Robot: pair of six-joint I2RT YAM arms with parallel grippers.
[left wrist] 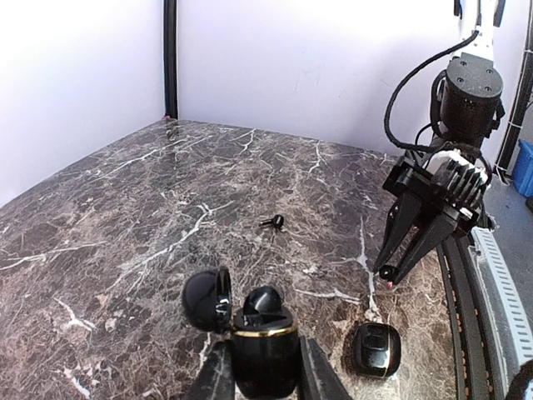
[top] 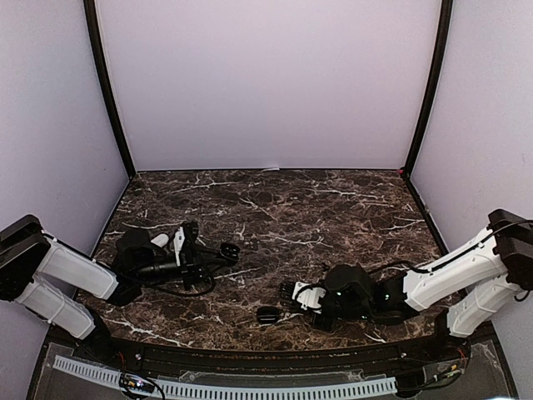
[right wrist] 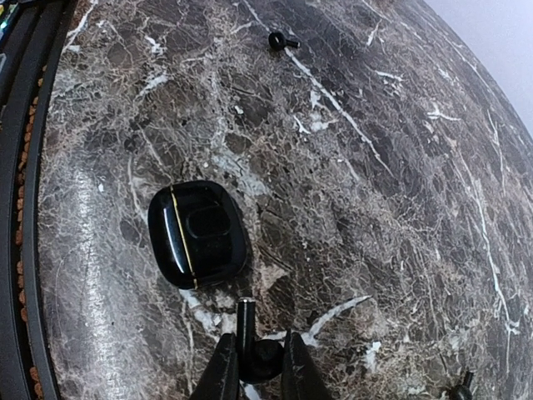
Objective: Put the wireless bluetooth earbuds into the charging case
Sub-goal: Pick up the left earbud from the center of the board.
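Note:
My left gripper (left wrist: 265, 377) is shut on an open black charging case (left wrist: 265, 346) with a gold band. Its lid (left wrist: 206, 300) hangs open to the left, and one black earbud (left wrist: 263, 300) sits in its top. In the top view the left gripper (top: 212, 252) holds this case (top: 227, 249) at the table's left. My right gripper (right wrist: 254, 367) is shut on a black earbud (right wrist: 265, 357) whose stem points forward, just above the marble. It is hidden in the top view (top: 289, 292). A loose black earbud (right wrist: 281, 39) lies farther out on the table. No white buds are in view.
A second black case (right wrist: 198, 233), closed and with a gold line, lies flat just ahead of my right gripper; it also shows in the top view (top: 268, 314) and the left wrist view (left wrist: 375, 348). Another small dark bud-like piece (right wrist: 460, 390) lies at the right. White walls surround the marble table (top: 333, 208).

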